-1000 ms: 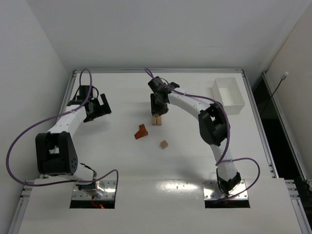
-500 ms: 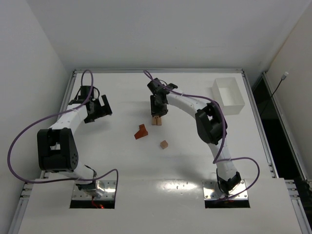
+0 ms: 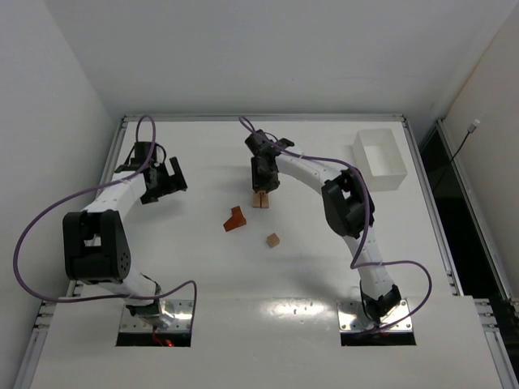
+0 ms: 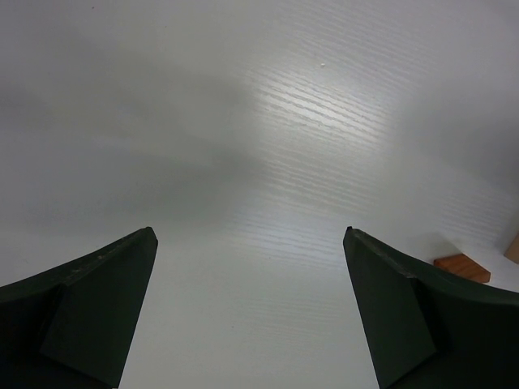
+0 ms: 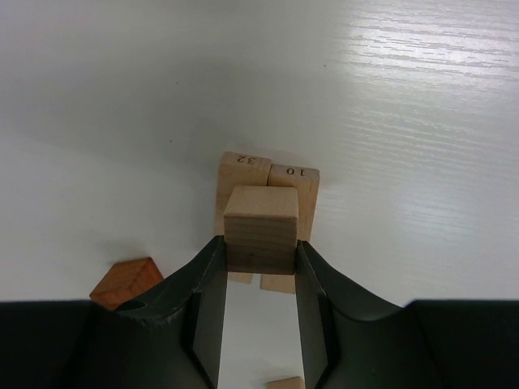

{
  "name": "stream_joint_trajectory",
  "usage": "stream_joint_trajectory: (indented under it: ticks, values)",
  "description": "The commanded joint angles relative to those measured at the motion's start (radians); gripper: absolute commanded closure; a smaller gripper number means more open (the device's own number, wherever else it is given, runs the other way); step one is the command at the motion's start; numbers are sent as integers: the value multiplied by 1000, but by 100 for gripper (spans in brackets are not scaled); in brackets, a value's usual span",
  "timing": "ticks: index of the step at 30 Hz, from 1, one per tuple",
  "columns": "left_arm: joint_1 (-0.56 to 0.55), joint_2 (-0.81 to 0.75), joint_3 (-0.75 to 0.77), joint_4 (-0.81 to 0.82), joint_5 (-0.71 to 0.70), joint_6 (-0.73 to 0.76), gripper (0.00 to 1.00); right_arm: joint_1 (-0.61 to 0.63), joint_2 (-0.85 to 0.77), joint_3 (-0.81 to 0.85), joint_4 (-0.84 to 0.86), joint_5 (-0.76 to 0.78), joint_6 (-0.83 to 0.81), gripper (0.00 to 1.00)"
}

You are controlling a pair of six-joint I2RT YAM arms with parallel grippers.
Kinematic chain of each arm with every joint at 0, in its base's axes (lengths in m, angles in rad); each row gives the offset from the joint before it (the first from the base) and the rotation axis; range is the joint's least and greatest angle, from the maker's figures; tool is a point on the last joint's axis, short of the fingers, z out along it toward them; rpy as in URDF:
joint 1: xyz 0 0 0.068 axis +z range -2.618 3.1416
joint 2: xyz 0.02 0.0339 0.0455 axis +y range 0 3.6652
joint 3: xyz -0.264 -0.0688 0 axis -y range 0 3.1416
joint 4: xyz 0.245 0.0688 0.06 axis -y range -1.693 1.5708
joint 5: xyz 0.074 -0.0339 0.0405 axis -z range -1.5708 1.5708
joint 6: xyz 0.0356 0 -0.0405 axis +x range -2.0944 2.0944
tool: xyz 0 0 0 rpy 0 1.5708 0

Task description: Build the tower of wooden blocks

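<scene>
Just beyond the middle of the tabletop (image 3: 203, 275), your right fingers (image 3: 260, 183) are clenched on a pale tan cube (image 5: 260, 229), one finger pressed flat against each side of it. They hold the cube over two tan bars (image 5: 272, 180) that lie side by side and touch at their far ends, with the numbers 32 and 10 printed near their far ends. The cube sits across the seam between the bars. From the right wrist view you cannot tell whether it rests on them or hangs just above. A reddish-brown block (image 3: 235, 219) lies near the bars, to their left and a little closer to the arm bases, apart from them. A small tan cube (image 3: 273, 240) lies alone, nearer the bases again and slightly to the right. Your left fingers (image 3: 166, 180) are spread wide and grasp nothing. They hang over bare tabletop on the far left side, well apart from all the blocks. In the left wrist view you see only part of the reddish-brown block past the right-hand finger and a bit of a tan block at the right edge. The white tray (image 3: 379, 158) sits at the far right of the tabletop, well apart from the blocks.
</scene>
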Motion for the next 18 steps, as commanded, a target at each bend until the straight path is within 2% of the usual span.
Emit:
stream_joint_trajectory:
  ticks: [1,6,9,11,13,14,18]
  values:
    - [14,0,39,19,12,7,0,-3,-2,51,17,24,3,100]
    - [14,0,39,19,21,7,0,-3,-2,51,17,4,3,100]
    - [14,9,39,19,21,7,0,-3,7,51,17,-10,3,76]
    - [14,9,39,19,21,7,0,-3,7,51,26,-22,3,65]
    - [14,9,39,19,21,7,0,-3,-4,42,26,-11,3,58]
    - [14,18,48,19,21,7,0,-3,-4,42,26,-11,3,51]
    - [14,18,48,19,32,7,0,-3,-14,33,26,-2,3,43]
